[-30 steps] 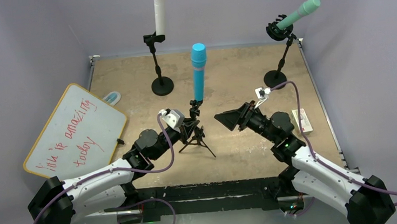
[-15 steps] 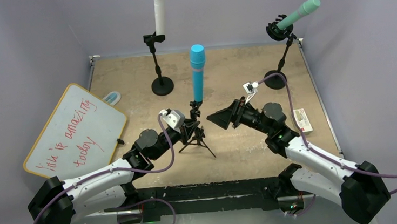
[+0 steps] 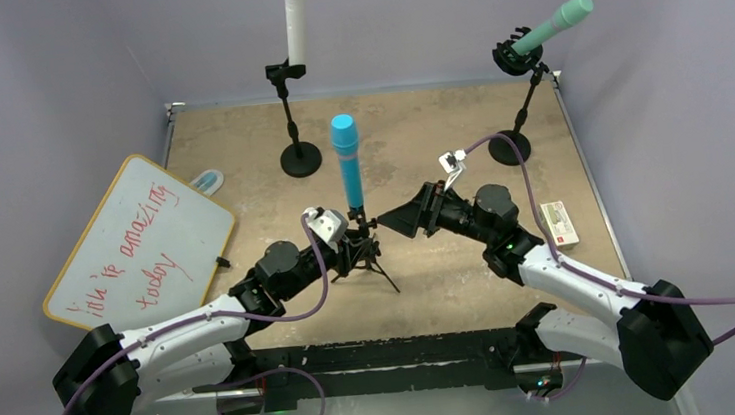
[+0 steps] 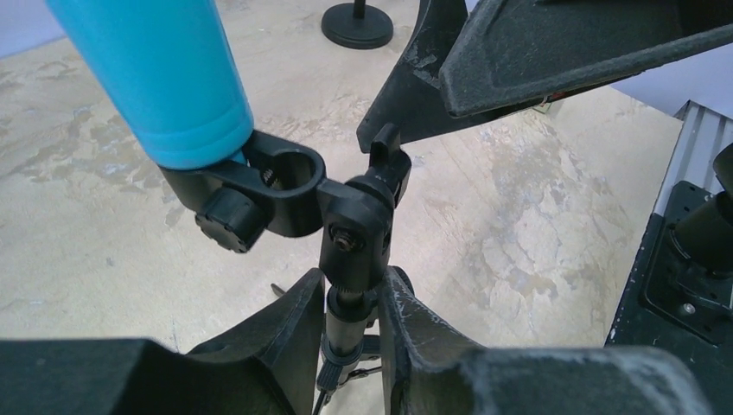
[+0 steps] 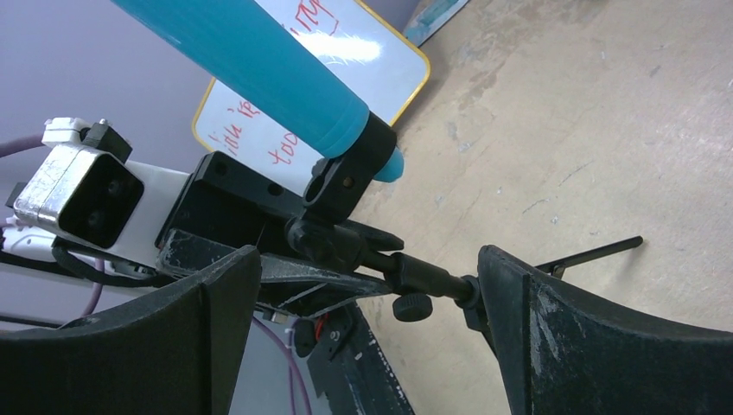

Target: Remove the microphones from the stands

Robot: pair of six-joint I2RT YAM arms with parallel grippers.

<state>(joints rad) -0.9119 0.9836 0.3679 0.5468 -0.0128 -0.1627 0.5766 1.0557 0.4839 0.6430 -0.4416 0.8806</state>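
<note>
The left gripper (image 4: 350, 290) is seen low on the stand (image 3: 373, 262), with its fingers (image 4: 285, 346) opening around the thin stem, just under the swivel joint. The stand is thus judged not to be clamped. The right gripper (image 5: 367, 259) is spread wide and nothing is held in it. It is brought in from the opposite side, and in the right wrist view its fingers (image 5: 536, 328) are set apart around the stem and knob, below the clip (image 4: 277, 186) rather than around the microphone itself.

The blue microphone (image 3: 347, 169) is seated in that clip, with its lower end poking out beneath the ring. It is held nearly upright, with a slight lean, above the tripod legs near the middle of the worktop (image 3: 437, 131).

As for progress, only part of the preparation can be called done: the free gripper is placed close by. The removal itself is not begun, since the microphone is not touched by either gripper. What is left, by this judgement, is for the right gripper to be raised to the blue body, closed on it, and for the microphone to be drawn up out of the clip while the stand is kept down.

Two other stands, with a white microphone (image 3: 296, 23) and a green microphone (image 3: 556, 22), are left alone at the back, and a whiteboard (image 3: 136, 243) lies at the left.
</note>
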